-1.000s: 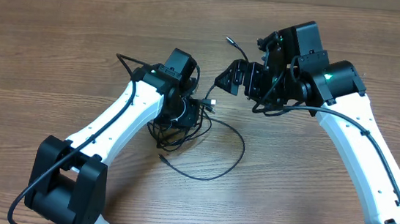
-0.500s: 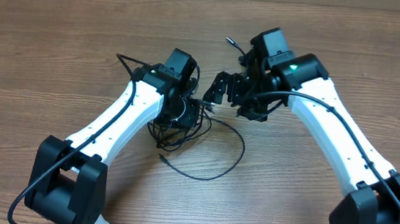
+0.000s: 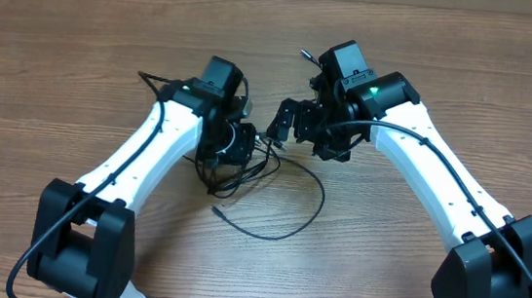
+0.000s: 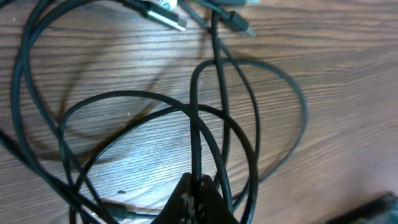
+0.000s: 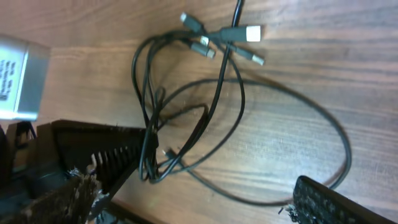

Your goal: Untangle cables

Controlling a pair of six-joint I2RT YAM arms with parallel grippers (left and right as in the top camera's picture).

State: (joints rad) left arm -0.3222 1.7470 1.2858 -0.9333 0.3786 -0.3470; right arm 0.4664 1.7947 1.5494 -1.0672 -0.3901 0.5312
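Now our left hand (image 4: 198, 194) pinches the cables (image 4: 193, 124) shut; our right hand (image 3: 299, 128) gapes empty. Pulling blindly could tighten the knot.

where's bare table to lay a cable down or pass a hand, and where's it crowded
Bare: the far strip of table, and the wood outside the left arm and outside the right arm. Crowded: the middle, where the cables pile under the left gripper and loop out near the open right gripper.
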